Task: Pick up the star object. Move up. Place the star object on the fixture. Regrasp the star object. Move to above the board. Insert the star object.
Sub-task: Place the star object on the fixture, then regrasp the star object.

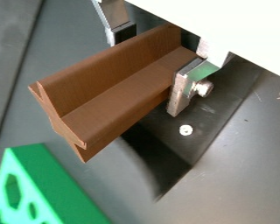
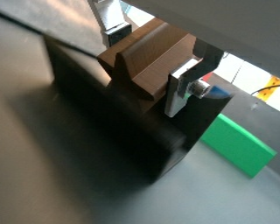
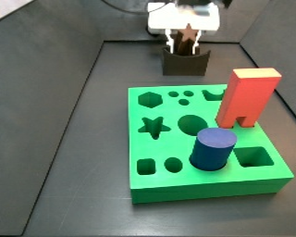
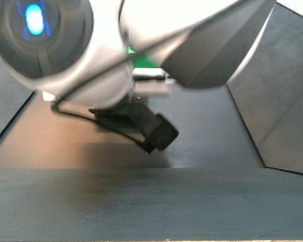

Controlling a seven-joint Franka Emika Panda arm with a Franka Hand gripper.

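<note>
Wrist views: the end effector is clamped on the star object, silver fingers pressing its ridged sides; the prism projects lengthwise beyond them. The star object is held just above the fixture; open floor lies beside.

Side views: the end effector is over the fixture, behind the board. Red block and blue cylinder stand on the board. The arm hides the grasp.

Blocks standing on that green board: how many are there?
2: the red arch block at the board's right edge, the blue cylinder in front. The gripper, behind at the fixture, grips the star object.
</note>
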